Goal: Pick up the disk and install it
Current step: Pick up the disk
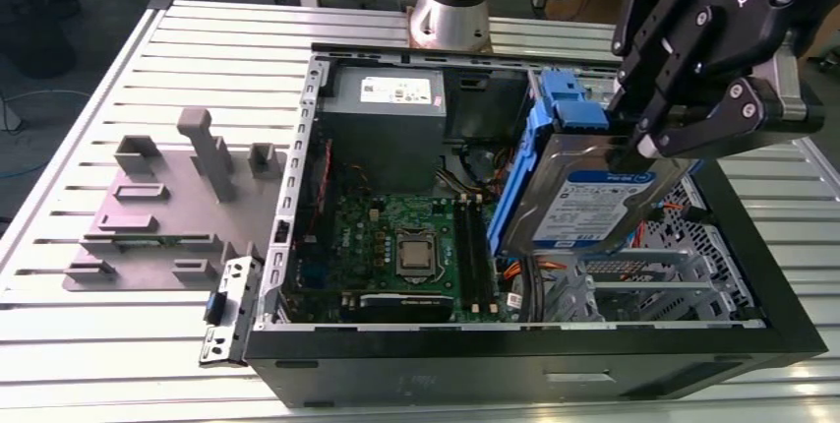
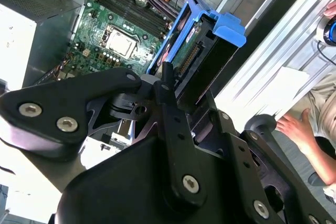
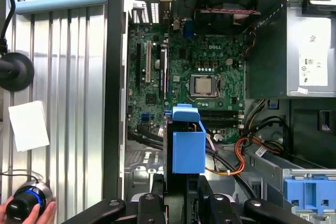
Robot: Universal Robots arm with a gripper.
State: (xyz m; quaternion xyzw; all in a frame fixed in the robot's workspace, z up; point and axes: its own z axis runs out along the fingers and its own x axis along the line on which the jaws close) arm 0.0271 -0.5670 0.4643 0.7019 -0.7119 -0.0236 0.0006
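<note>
While the claw [image 1: 632, 152] is clamping the disk [image 1: 588, 202] by one edge, the drive is hanging on edge, slightly tilted, over the open computer case [image 1: 525, 356] that is lying on the slatted table [image 1: 79, 344]. In the exterior view it is sitting between the motherboard [image 1: 393, 236] and the metal drive cage [image 1: 656, 280] toward that view's right, with its white-and-blue label facing the camera and a blue rail running along its side. The step in hand is judged to be carrying the disk to its bay. Doing this well is calling for a firm hold, for rails lining up squarely with the cage guides, and for a path running clear of the orange cables [image 3: 243, 157] lying near the cage.
</note>
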